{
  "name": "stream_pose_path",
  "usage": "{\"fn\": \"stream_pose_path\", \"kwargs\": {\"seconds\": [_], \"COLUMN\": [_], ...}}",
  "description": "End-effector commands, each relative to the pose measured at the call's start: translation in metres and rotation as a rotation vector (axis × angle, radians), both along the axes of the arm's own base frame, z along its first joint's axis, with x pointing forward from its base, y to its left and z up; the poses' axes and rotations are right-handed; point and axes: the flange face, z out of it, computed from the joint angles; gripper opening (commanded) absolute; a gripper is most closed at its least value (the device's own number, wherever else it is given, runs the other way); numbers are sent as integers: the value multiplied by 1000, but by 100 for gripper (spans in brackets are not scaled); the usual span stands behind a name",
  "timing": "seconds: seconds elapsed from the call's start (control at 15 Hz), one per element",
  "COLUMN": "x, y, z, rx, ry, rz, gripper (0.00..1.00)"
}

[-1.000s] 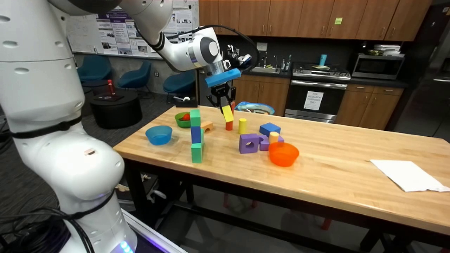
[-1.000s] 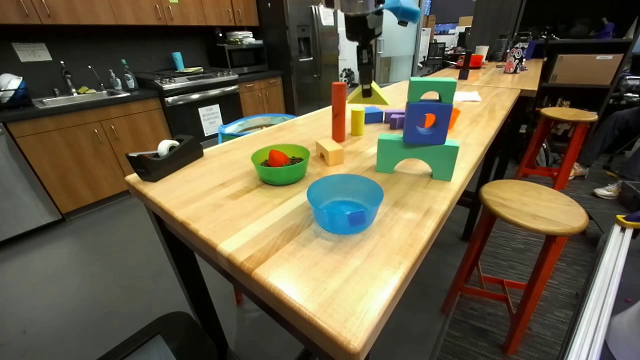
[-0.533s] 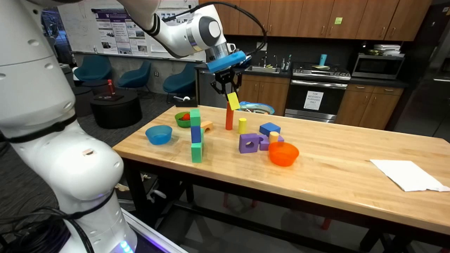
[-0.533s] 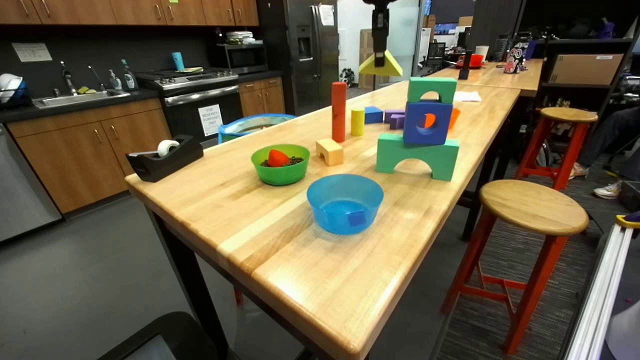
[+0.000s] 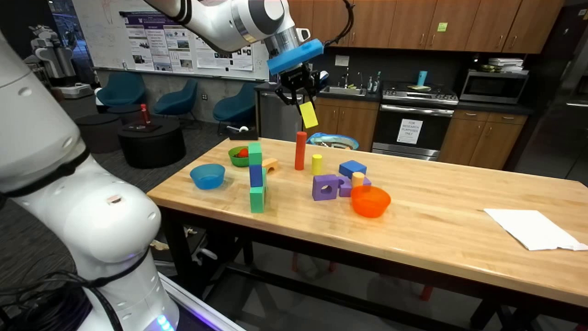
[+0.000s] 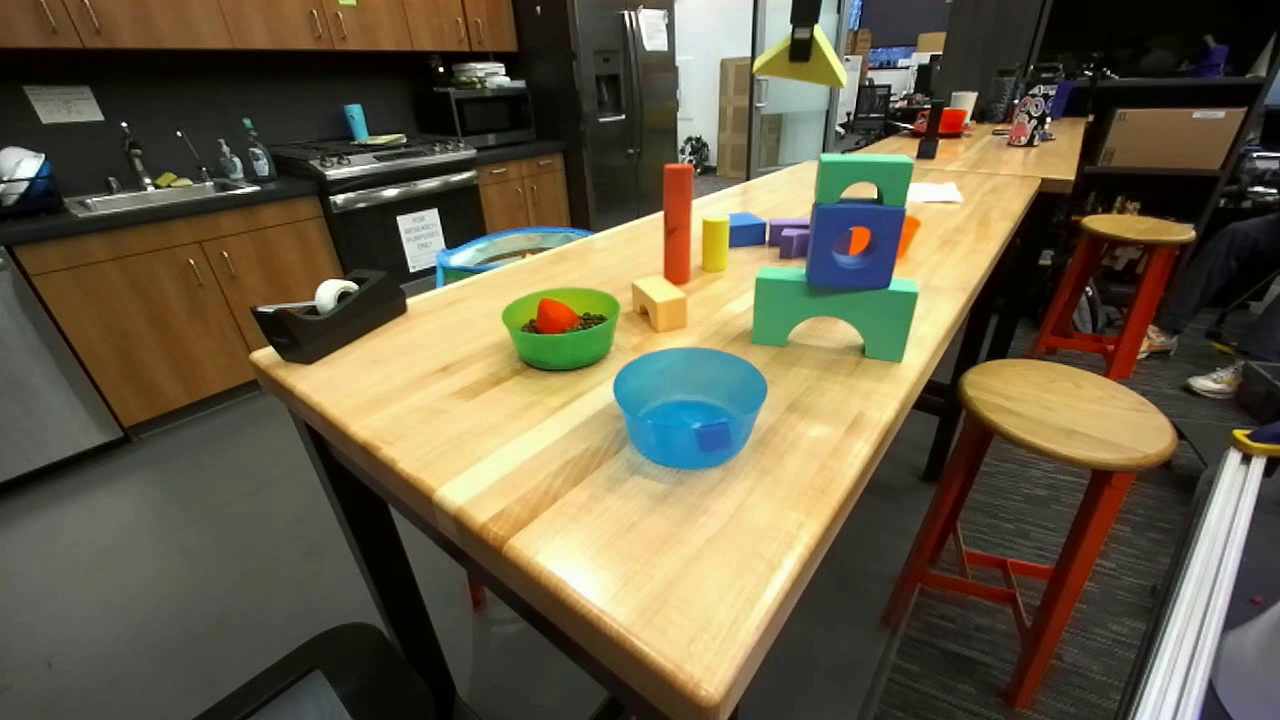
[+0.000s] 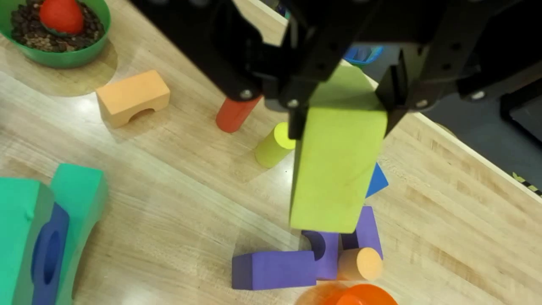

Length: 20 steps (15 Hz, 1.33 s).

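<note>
One yellow block (image 7: 334,169): between the tips of the gripper (image 7: 344,116), high above the table (image 5: 436,197).
Gripper: pinching the block.
Block shape: tilted triangle, plain yellow.

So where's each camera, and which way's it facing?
An exterior view: near the arm, looking across the table toward cabinets; much of that arm shows.
An exterior view: off the table's end, looking along it; part of the gripper shows.
Wrist view: by the gripper, facing down toward the table; gripper at top.
Both exterior views: the held yellow block.
</note>
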Motion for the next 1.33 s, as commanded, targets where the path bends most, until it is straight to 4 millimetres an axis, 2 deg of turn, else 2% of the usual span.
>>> {"fn": "stream_pose_path", "kwargs": {"seconds": [0.0,0.53,0.73,1.0,1.27], "x": [-33,-96,-116,-135,-146], "y": [-15,-44,-48,-44,-29], "z": [14,14,14,16,4], "rx": [-18,-50,-66,-101,-102], "ry": [-28,-14,1,21,108], "rz": [7,137,185,220,305], "gripper": [16,16,16,16,16]}}
